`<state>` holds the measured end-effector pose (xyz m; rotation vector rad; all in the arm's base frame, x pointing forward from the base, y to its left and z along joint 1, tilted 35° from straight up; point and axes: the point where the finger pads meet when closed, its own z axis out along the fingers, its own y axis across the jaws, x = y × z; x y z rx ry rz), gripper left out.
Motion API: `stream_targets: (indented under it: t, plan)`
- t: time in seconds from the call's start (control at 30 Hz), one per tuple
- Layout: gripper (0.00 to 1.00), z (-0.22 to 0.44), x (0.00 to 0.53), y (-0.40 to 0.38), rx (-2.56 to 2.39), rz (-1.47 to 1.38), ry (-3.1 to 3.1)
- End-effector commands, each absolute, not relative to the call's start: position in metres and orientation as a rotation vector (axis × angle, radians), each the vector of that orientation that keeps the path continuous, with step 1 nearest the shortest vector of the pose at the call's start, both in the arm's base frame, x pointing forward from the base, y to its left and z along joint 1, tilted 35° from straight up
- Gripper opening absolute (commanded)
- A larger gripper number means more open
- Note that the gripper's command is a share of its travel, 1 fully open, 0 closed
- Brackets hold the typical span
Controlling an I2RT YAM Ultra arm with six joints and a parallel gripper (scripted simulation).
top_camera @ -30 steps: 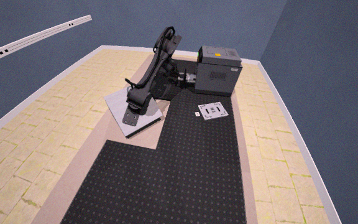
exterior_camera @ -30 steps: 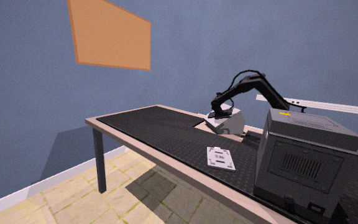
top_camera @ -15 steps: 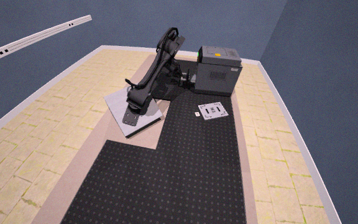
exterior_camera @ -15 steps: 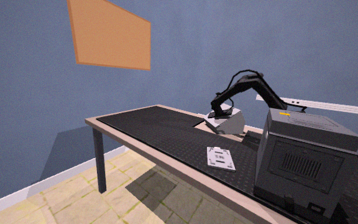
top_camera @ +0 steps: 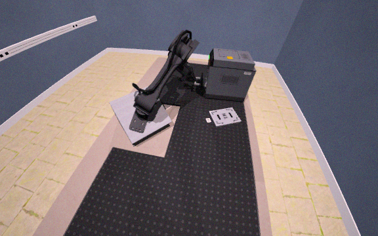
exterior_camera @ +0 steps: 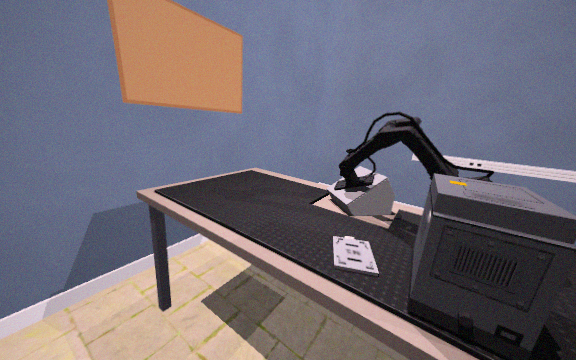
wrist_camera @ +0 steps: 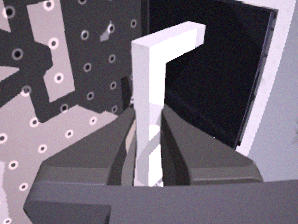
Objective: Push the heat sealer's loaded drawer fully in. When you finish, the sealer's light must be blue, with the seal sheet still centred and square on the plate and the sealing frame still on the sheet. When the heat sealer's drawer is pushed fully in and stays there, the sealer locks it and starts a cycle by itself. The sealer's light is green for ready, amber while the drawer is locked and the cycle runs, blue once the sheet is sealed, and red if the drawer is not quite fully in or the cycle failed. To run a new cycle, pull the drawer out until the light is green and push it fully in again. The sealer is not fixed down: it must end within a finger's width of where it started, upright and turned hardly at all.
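Note:
The heat sealer (top_camera: 230,77) (exterior_camera: 483,260) is a dark grey box standing upright at the far end of the table. Its light (top_camera: 209,57) shows green on the edge of its front. My gripper (wrist_camera: 148,113) is shut on the pale drawer handle (wrist_camera: 149,75), an angled bar that sticks up between the fingers. The drawer's black front panel (wrist_camera: 215,75) is just beyond the handle, close to the sealer's pale front edge. In the top view the gripper is at the sealer's front. The seal sheet, plate and sealing frame are hidden.
A white marked plate (top_camera: 225,117) (exterior_camera: 354,257) lies on the dark mat (top_camera: 192,170) (exterior_camera: 248,215) near the sealer, with a small white tab (top_camera: 208,120) beside it. The arm stands on a pale tilted block (top_camera: 123,105) (exterior_camera: 375,197) at the table's side.

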<state>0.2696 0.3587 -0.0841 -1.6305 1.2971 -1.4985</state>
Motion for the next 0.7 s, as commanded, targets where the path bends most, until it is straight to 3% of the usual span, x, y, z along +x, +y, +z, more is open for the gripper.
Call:
stream_targets:
  t: [0.0,0.67]
  plan:
    - [0.00,-0.0729,0.2758,0.3616,-1.623,-1.470,1.288]
    - [0.00,-0.0698,0.2750,0.3674,-1.629,-1.460,1.269]
